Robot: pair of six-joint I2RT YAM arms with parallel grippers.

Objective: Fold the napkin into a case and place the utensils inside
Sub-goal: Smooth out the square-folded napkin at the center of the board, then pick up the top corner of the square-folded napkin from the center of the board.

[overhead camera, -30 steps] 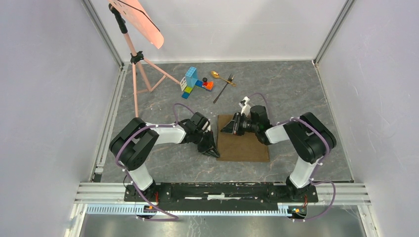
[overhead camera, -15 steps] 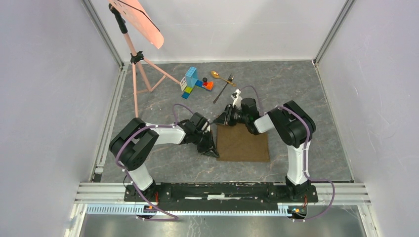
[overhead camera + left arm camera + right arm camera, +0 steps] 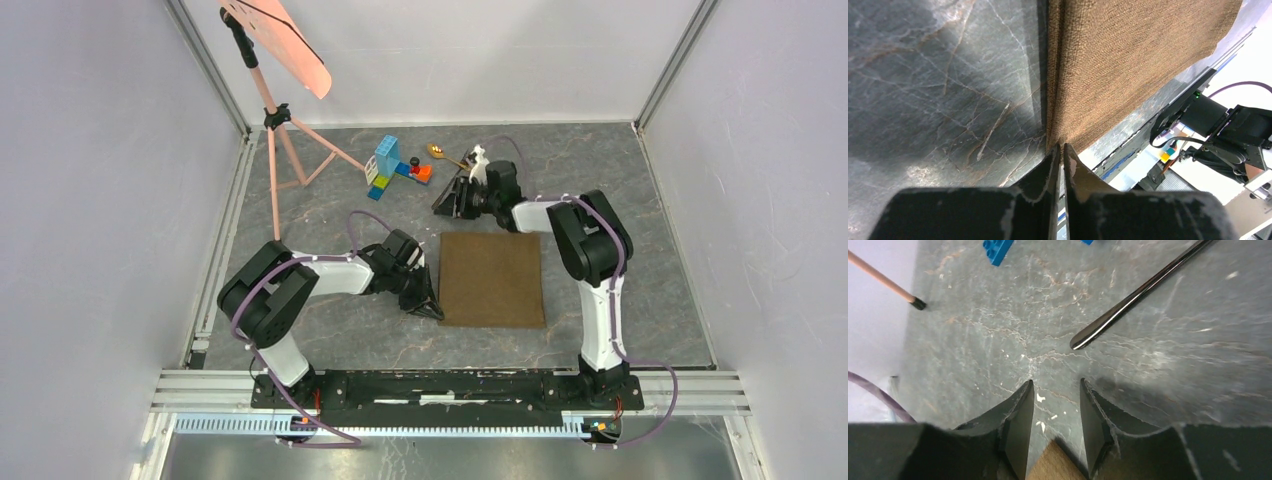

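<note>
Napkin [image 3: 492, 279], brown, coarse weave, flat rectangle

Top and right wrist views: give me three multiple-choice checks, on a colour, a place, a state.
1. Colour of the napkin? A white; B blue; C brown.
2. Where is the fork? A on the napkin; B on the bare table; C hanging off the table edge.
3. State of the right gripper? A open, empty; B shut on the fork; C shut on the napkin.
Answers: C, the cloth is brown; B, its handle lies on stone ahead of the gripper; A, jaws apart, nothing between.
</note>
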